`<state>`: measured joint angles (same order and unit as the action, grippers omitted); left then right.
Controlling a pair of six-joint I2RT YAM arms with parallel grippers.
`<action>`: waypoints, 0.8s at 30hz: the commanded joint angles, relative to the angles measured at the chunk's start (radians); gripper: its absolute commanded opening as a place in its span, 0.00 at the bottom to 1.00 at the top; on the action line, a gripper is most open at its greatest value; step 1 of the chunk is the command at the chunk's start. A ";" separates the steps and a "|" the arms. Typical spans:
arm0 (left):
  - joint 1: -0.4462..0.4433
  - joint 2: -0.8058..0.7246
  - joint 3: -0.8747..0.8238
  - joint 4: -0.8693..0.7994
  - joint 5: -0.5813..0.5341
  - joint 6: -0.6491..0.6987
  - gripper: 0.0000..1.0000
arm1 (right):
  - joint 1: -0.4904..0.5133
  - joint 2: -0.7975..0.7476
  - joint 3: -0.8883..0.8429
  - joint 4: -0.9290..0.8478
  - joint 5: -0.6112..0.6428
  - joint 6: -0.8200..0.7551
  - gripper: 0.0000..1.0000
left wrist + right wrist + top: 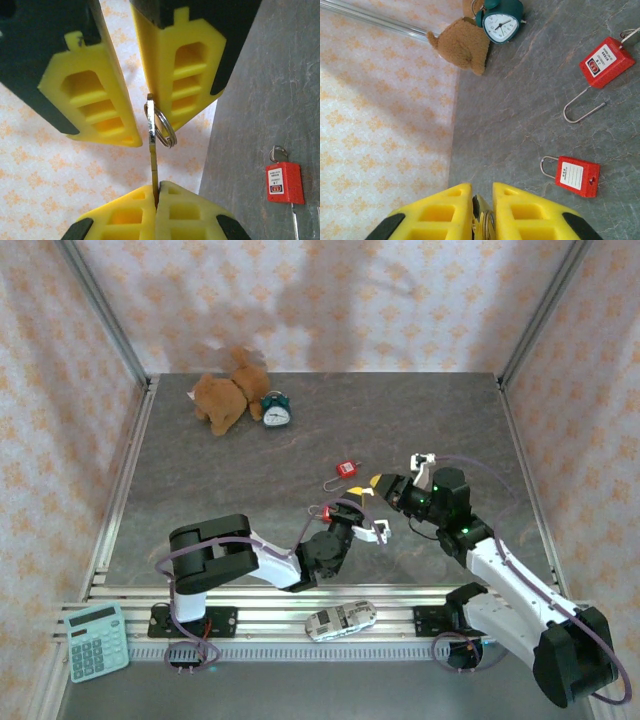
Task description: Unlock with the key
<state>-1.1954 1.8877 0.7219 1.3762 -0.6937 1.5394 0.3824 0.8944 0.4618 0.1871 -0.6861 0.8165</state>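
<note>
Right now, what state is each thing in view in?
Left claw: shut on the key, gripping its blade.
Right claw: open, fingers either side of the key's head.
Far padlock: shackle swung open.
Near padlock: shackle shut.

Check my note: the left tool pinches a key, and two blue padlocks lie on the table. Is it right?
Not quite. The near padlock and the far padlock are red, not blue; the right wrist view shows both. The left tool does pinch the key.
</note>
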 commanded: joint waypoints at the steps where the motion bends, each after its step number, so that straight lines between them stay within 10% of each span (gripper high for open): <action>1: 0.009 0.014 0.025 0.035 -0.026 -0.002 0.00 | -0.005 -0.019 0.020 0.012 -0.033 0.007 0.15; 16: 0.014 0.055 0.043 0.034 -0.043 -0.013 0.02 | -0.005 -0.036 0.045 -0.010 -0.005 0.003 0.00; 22: 0.017 0.003 0.001 0.034 -0.057 -0.075 0.79 | -0.005 -0.053 0.099 -0.105 0.078 -0.077 0.00; 24: 0.016 -0.027 -0.015 0.034 -0.062 -0.095 0.84 | -0.005 -0.049 0.121 -0.122 0.097 -0.101 0.00</action>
<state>-1.1835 1.9156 0.7311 1.3872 -0.7265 1.4990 0.3740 0.8597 0.5297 0.0929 -0.6380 0.7727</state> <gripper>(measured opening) 0.818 0.046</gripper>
